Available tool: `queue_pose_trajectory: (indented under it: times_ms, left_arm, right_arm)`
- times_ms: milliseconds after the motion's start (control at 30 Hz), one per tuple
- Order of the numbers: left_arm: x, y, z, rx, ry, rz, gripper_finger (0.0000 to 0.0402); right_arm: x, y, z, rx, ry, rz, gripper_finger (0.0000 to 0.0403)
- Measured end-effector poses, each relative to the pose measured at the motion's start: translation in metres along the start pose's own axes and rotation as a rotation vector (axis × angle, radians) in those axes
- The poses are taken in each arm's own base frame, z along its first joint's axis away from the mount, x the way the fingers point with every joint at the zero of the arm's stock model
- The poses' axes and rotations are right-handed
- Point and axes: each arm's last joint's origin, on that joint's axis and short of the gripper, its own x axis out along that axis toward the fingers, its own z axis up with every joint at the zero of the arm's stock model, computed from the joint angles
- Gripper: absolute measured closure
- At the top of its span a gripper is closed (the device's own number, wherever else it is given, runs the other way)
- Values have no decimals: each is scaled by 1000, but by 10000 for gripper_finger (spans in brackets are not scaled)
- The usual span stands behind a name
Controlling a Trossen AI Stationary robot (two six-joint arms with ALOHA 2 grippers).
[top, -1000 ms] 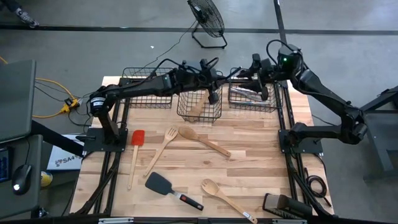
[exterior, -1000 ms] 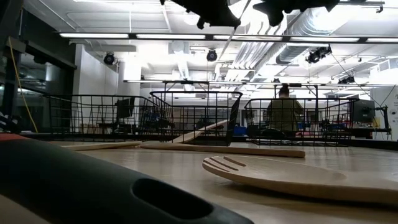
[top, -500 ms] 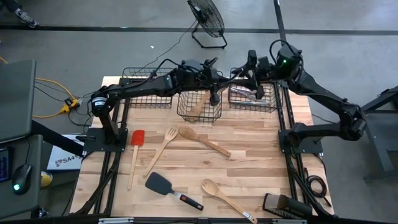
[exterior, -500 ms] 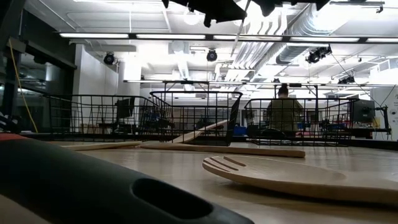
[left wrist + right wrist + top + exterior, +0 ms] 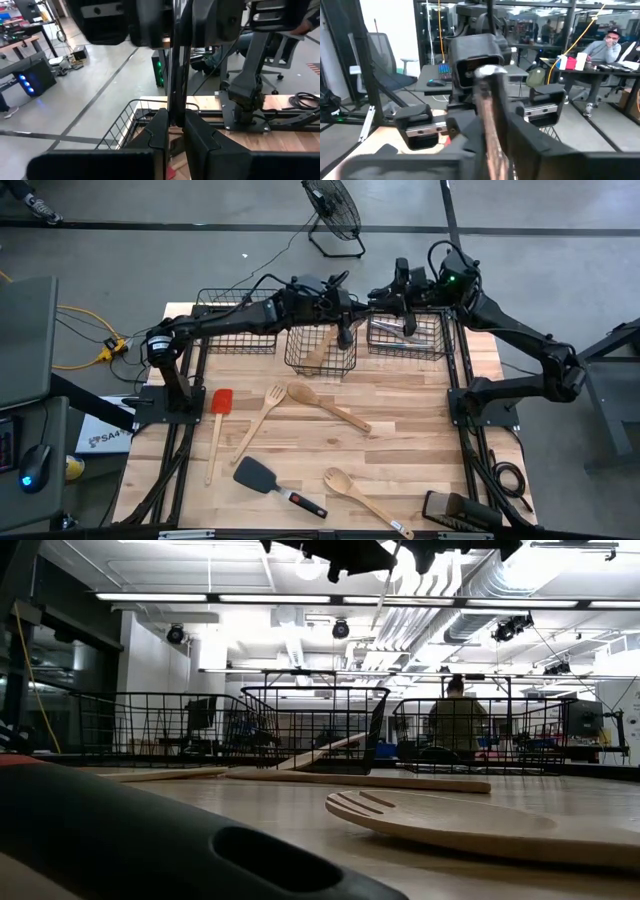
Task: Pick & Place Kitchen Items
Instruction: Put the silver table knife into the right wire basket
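Task status: partly completed, with one transfer in progress.

The middle wire basket (image 5: pixel 320 352) is taken as the reference.

- Above its far rim, a thin metal utensil (image 5: pixel 490 115) is held in the air by the left gripper (image 5: pixel 173 120), whose fingers are closed tightly on the handle.
- The right gripper (image 5: pixel 392 295) is positioned at the other end of the same utensil. Whether that end has been clamped cannot be told.

Items already sorted:
- One wooden utensil (image 5: pixel 318 350) is stowed inside the reference basket.
- Silver cutlery (image 5: pixel 400 330) is stowed in the right wire basket (image 5: pixel 440 352) beside it. The pieces cannot be counted.

Items left on the table (image 5: pixel 430 430), all in front of the reference basket (five in total):
- one red spatula (image 5: pixel 221 402)
- one wooden fork (image 5: pixel 270 405)
- one wooden spoon (image 5: pixel 325 407)
- one black turner (image 5: pixel 262 474)
- one slotted wooden spoon (image 5: pixel 360 498)

Baskets: three are counted, including the left wire basket (image 5: pixel 215 345).
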Motion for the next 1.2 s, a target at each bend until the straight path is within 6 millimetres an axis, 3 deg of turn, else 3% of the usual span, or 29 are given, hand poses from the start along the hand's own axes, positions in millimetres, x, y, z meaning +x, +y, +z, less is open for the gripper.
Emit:
queue_pose_trajectory:
  times_ms: [67, 367, 633, 767, 1000, 1200]
  left_arm:
    - [0, 0, 0, -16, 2, -1, 371]
    - [0, 0, 0, -52, 2, -4, 365]
    - [-2, 0, -1, -68, 35, 29, 247]
    - [-17, 3, 3, -68, 119, 114, 223]
    - [-56, 11, 16, 31, 260, 296, 227]
    - [-78, 41, 7, 55, 411, 355, 243]
  right_arm:
    - [0, 0, 0, -10, 0, -7, 372]
    - [0, 0, 0, 30, 1, -2, 374]
    - [-9, -10, -2, 96, 12, -57, 374]
    - [-14, -16, -6, 109, 57, -160, 374]
    - [-15, -22, -1, 26, 268, -386, 374]
    - [-9, -41, -8, 80, 449, -590, 374]
